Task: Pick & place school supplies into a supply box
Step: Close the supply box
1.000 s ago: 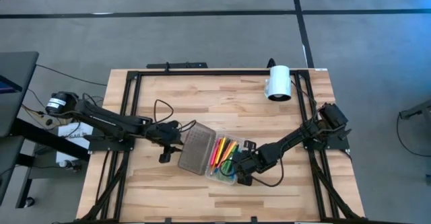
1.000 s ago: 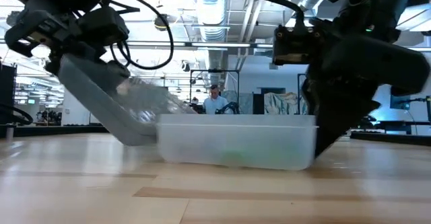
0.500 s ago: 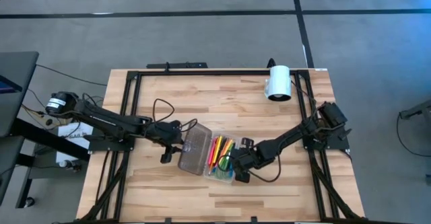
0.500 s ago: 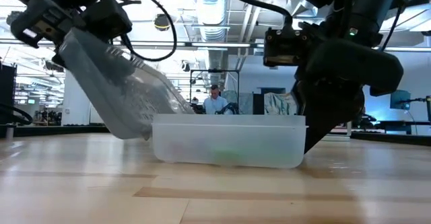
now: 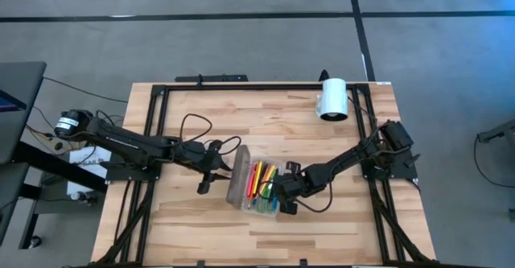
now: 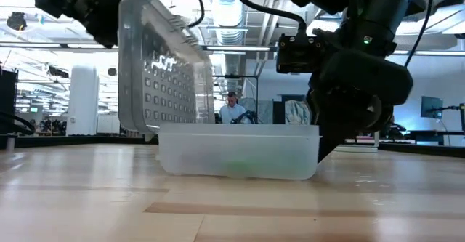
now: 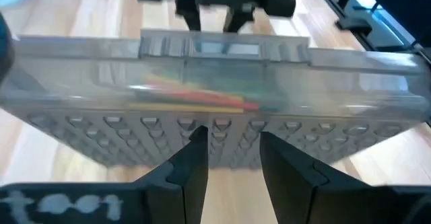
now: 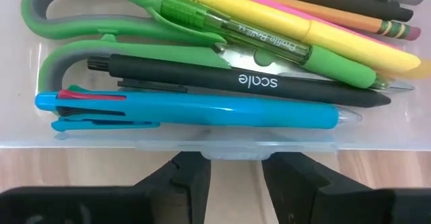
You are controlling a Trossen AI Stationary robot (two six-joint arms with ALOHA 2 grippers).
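Observation:
The supply box, a clear plastic case, stands on the table's middle. In it lie the school supplies: green-handled scissors, a black marker, a blue pen and yellow, pink, green and orange pens. Its dotted lid stands almost upright on the hinge along the box's left long side. My left gripper is part open against the lid's outer face. My right gripper is at the box's right long wall, its fingers closed on a small catch there. My left gripper pushes the lid from its outer side, with its two parted fingertips. It comes from the table's left, slanting down. The lid stands raised, its hinged edge still on the box. My right gripper holds the small catch on the rim of the box's right long wall, one finger on each side of it. It comes from the table's right, pointing steeply down. The box rests flat on the table.
A white cylinder stands at the table's far right. Black frame rails run along the table's left, right and far edges. Bare wood lies on the near side of the box. In the low view a person sits far behind the table.
My left gripper has risen and gone toward the table's right, tipping upward with the lid. The lid has swung on its hinge from slanting out to the left to almost upright. My right gripper and the box have slid a little toward the table's left.

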